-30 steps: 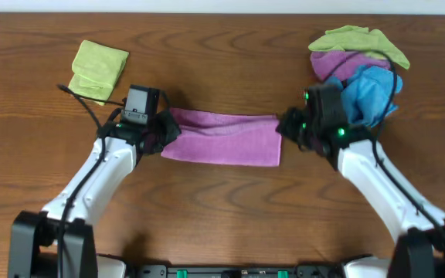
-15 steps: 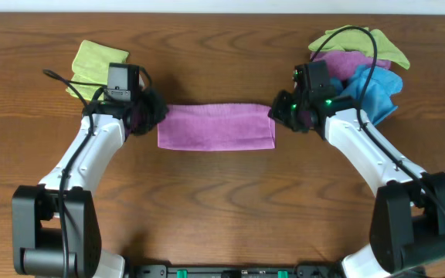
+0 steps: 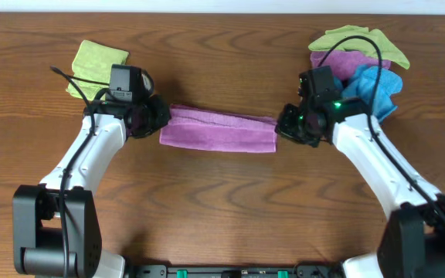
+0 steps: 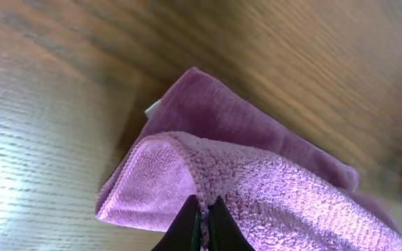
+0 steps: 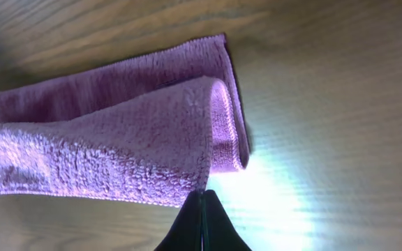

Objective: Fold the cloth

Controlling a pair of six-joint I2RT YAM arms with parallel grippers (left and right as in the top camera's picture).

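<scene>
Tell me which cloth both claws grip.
The middle purple cloth, a strip pinched at its ends by the left claw and right claw. The green cloth and the pile lie ungripped.

Looks like a robotics lab bench. Bare brown wood-grain worktop (image 3: 222, 208), white left robot arm (image 3: 91, 158) and white right robot arm (image 3: 377, 162) mounted at its near edge, loose black cables (image 3: 361, 38), heap of coloured practice cloths (image 3: 358, 54), plain pale wall (image 3: 222, 6) behind.
</scene>
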